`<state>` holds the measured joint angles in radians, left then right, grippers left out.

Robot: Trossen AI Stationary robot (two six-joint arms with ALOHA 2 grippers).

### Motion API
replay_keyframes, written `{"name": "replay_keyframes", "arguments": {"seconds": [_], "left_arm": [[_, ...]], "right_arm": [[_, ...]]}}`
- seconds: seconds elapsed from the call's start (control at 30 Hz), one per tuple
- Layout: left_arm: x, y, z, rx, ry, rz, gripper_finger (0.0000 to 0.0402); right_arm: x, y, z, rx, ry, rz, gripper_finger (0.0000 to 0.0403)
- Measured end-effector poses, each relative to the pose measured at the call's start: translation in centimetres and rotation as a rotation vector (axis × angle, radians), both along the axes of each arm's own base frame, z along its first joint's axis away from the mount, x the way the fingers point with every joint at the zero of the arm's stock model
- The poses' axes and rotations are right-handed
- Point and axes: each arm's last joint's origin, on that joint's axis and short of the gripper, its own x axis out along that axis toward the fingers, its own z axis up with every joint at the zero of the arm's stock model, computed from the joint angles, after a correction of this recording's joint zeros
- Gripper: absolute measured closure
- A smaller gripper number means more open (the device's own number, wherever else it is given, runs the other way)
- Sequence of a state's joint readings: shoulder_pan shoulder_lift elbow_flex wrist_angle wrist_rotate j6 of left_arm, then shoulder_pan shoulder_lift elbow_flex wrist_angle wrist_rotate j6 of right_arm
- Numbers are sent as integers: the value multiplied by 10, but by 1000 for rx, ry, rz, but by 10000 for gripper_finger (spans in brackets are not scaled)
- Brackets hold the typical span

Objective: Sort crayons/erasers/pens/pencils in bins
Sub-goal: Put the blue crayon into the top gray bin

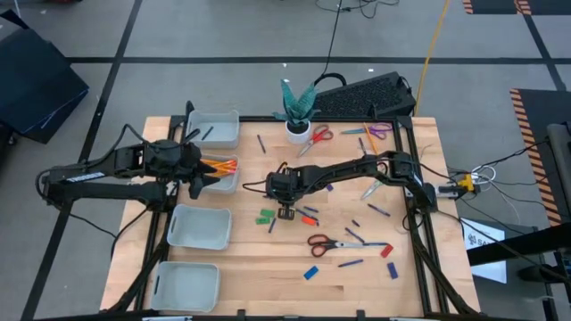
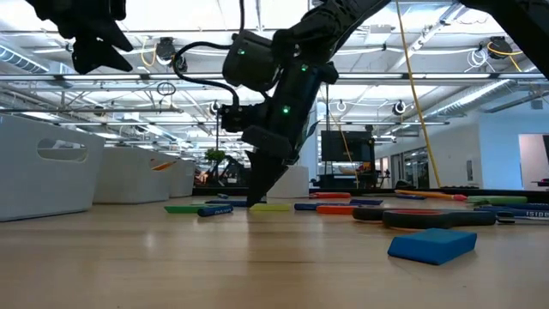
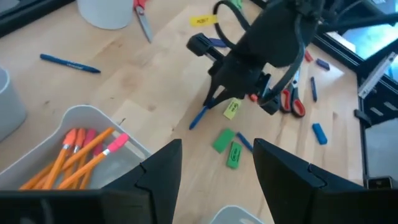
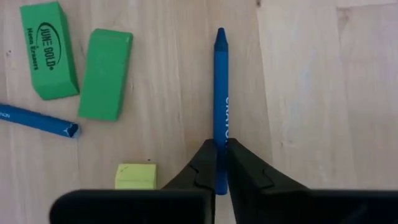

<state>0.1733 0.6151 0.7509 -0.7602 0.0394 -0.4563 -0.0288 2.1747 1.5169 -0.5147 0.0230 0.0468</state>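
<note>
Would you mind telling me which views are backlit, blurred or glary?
Low view: backlit by ceiling lights, so the right claw is a silhouette, and the near blue eraser looks soft. Right wrist view: even light, sharp on the blue crayon. High view: even, no glare on the table.

The scene is evenly and brightly lit by ceiling lamps (image 2: 163,51). Soft shadows are cast on the table (image 1: 357,276). The nearest blue eraser (image 2: 431,244) is slightly blurred.
</note>
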Motion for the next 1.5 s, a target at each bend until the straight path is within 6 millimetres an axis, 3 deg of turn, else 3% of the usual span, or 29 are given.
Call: {"name": "replay_keyframes", "arguments": {"seconds": [0.17,0.37,0.53,0.63,0.83,1.0,1.5], "left_arm": [[1,1,1,20,-9,19,201],[9,1,15,122,-164,-30,202],[21,-1,36,237,-441,-112,202],[32,-3,47,319,-600,-155,202],[64,-6,60,417,-814,-194,202],[92,-8,57,407,-915,-243,202],[119,-6,50,370,-1012,-210,203]], "right_arm": [[-8,2,44,-32,-84,-2,386],[-24,1,154,-60,-475,-78,387],[-44,11,228,-30,-846,-76,388],[-55,17,262,-36,-1034,-81,388],[-59,28,282,-14,-1190,-52,388],[-58,30,282,-8,-1211,-70,388],[-58,28,283,-13,-1212,-87,386]]}}
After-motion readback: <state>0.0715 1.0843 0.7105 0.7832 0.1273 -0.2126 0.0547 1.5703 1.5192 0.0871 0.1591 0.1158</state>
